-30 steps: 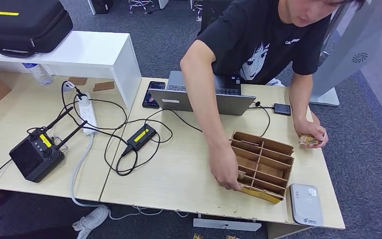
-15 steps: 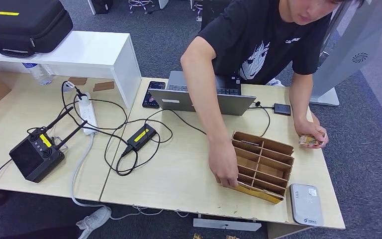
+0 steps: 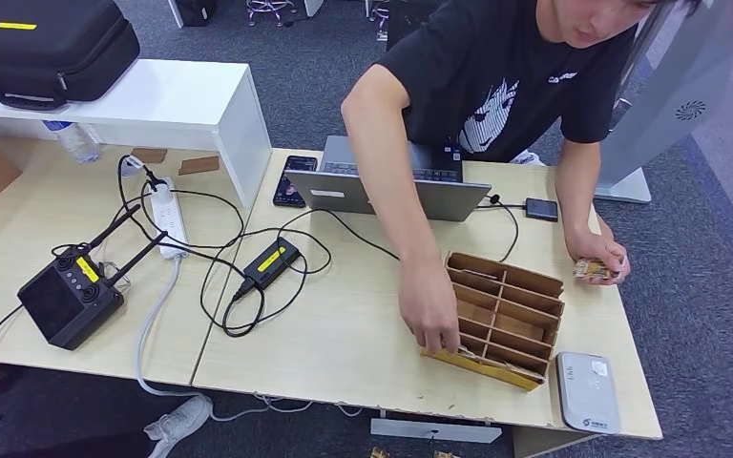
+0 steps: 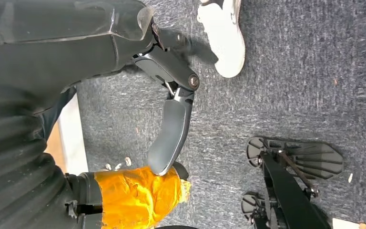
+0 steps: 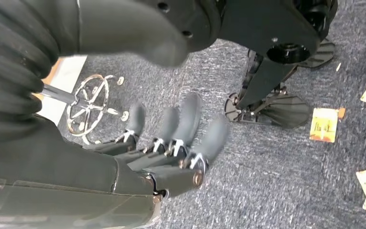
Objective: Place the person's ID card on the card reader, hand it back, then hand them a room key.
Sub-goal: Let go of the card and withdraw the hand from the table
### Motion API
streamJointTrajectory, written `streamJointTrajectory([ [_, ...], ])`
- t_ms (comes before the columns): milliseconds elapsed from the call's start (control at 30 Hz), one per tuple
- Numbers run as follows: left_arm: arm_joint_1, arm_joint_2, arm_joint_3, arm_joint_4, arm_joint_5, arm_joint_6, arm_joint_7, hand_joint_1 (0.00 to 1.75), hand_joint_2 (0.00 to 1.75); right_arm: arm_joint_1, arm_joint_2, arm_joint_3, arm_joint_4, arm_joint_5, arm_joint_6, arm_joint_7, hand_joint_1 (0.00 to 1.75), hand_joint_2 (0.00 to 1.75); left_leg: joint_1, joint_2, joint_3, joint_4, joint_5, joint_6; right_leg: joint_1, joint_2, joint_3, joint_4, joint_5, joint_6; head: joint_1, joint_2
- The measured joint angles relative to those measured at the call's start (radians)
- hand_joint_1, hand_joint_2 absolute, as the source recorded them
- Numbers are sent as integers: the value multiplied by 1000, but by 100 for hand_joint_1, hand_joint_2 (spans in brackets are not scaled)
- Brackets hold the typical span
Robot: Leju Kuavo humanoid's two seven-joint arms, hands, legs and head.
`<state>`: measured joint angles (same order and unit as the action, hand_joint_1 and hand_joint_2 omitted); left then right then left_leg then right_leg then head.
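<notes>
Waiting is the step in hand, as judged from the frames; neither arm has entered the head view, and both hang beside the body over the grey carpet. The left hand (image 4: 169, 129) is seen at the wrist camera with one finger bent and its tip against something orange; the other fingers are hidden, so how far they are spread cannot be told. The right hand (image 5: 171, 143) shows its fingers (image 5: 187, 119) extended, slightly apart and holding nothing; the picture is blurred.

The card reader (image 3: 587, 390) lies flat at the near right corner of the table (image 3: 344, 334), just beside the cardboard rack (image 3: 501, 320); its top face is bare. The person's hand (image 3: 429, 310) reaches into the near end of the rack, touching a yellow card there; the person's other hand (image 3: 599, 258) holds a small card (image 3: 592, 270) at the right edge of the table, beyond the rack. Whether that is the ID card cannot be told.

To do the step well: keep both arms low until the person's hand is out of the rack; raise the right arm, being nearer the reader; present the fingers apart to receive the card; take it by one edge so it can be laid flat on the reader. Risk: cards already lie on the carpet (image 5: 324, 125), so a loose pinch may drop it.
</notes>
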<state>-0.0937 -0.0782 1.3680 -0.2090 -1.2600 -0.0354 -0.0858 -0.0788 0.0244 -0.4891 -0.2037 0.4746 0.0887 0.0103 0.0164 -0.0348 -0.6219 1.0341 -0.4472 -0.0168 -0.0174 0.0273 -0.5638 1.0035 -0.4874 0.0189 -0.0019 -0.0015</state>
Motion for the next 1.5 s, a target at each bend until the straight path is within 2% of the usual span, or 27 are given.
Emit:
streamJointTrajectory([
  [67, 0, 0, 0, 0, -2, 0, -5, 157, 175, -2, 1, 1, 0, 0, 1, 0, 174, 175, 0, 0, 0, 0, 0, 0, 0, 0, 0, 0, 0, 0, 0, 0],
  [333, 0, 0, 0, 0, -2, 0, -6, 137, 175, -6, 3, 2, 0, 5, -6, 6, 171, 175, 0, 0, 0, 0, 0, 0, 0, 0, 0, 0, 0, 0, 0, 0],
  [400, 0, 0, 0, 0, 1, 0, -2, 124, 175, -5, 5, 2, 0, 11, -9, 6, 169, 175, 0, 0, 0, 0, 0, 0, 0, 0, 0, 0, 0, 0, 0, 0],
  [433, 0, 0, 0, 0, 3, 0, 0, 112, 175, -4, 6, 2, 0, 14, -10, 5, 167, 175, 0, 0, 0, 0, 0, 0, 0, 0, 0, 0, 0, 0, 0, 0],
  [500, 1, 0, 0, 0, 6, 0, 3, 54, 175, -2, 7, 2, 0, 16, -11, 2, 165, 175, 0, 0, 0, 0, 0, 0, 0, 0, 0, 0, 0, 0, 0, 0],
  [567, 1, 0, 1, 0, 9, 0, 6, 5, 175, -1, 8, 2, 0, 16, -10, 0, 165, 175, 0, 0, 0, 0, 0, 0, 0, 0, 0, 0, 0, 0, 0, 0],
  [600, 1, 0, 1, 0, 10, 0, 8, 0, 175, -1, 8, 2, 0, 16, -9, -1, 165, 175, 0, 0, 0, 0, 0, 0, 0, 0, 0, 0, 0, 0, 0, 0],
  [800, 1, 0, 2, 0, 11, 6, 9, 0, 175, -3, 8, 2, 0, 16, -2, -1, 148, 175, 0, 0, 0, 0, 0, 0, 0, 0, 0, 0, 0, 0, 0, 0],
  [967, 1, 0, 2, 0, 11, 10, 7, 0, 175, -5, 8, 2, -1, 16, -1, -2, 155, 175, 0, 0, 0, 0, 0, 0, 0, 0, 0, 0, 0, 0, 0, 0],
  [1000, 1, 0, 2, 0, 10, 10, 7, 0, 175, -6, 8, 2, -1, 16, 0, -2, 119, 175, 0, 0, 0, 0, 0, 0, 0, 0, 0, 0, 0, 0, 0, 0],
  [1033, 1, 0, 2, 0, 9, 10, 7, 33, 175, -6, 8, 2, -1, 16, 0, -1, 79, 175, 0, 0, 0, 0, 0, 0, 0, 0, 0, 0, 0, 0, 0, 0],
  [1100, 1, 0, 2, 0, 7, 6, 7, 120, 175, -6, 8, 2, -1, 18, 2, 0, 1, 175, 0, 0, 0, 0, 0, 0, 0, 0, 0, 0, 0, 0, 0, 0],
  [1133, 1, 0, 2, 0, 6, 2, 7, 163, 175, -6, 8, 2, -1, 20, 2, 0, 0, 175, 0, 0, 0, 0, 0, 0, 0, 0, 0, 0, 0, 0, 0, 0],
  [1167, 1, 0, 2, 0, 6, -4, 6, 175, 175, -5, 8, 2, -1, 23, 3, 2, 0, 175, 0, 0, 0, 0, 0, 0, 0, 0, 0, 0, 0, 0, 0, 0],
  [1433, 1, -2, 2, 0, 14, -28, -6, 175, 175, -3, 8, 2, -1, 35, -15, 3, 0, 175, 0, 0, 0, 0, 0, 0, 0, 0, 0, 0, 0, 0, 0, 0],
  [1467, 1, -3, 2, 0, 14, -27, -8, 169, 175, -3, 8, 2, -1, 35, -16, 3, 3, 175, 0, 0, 0, 0, 0, 0, 0, 0, 0, 0, 0, 0, 0, 0],
  [1500, 1, -3, 2, 0, 14, -26, -9, 141, 175, -4, 8, 2, -1, 35, -16, 3, 21, 175, 0, 0, 0, 0, 0, 0, 0, 0, 0, 0, 0, 0, 0, 0],
])
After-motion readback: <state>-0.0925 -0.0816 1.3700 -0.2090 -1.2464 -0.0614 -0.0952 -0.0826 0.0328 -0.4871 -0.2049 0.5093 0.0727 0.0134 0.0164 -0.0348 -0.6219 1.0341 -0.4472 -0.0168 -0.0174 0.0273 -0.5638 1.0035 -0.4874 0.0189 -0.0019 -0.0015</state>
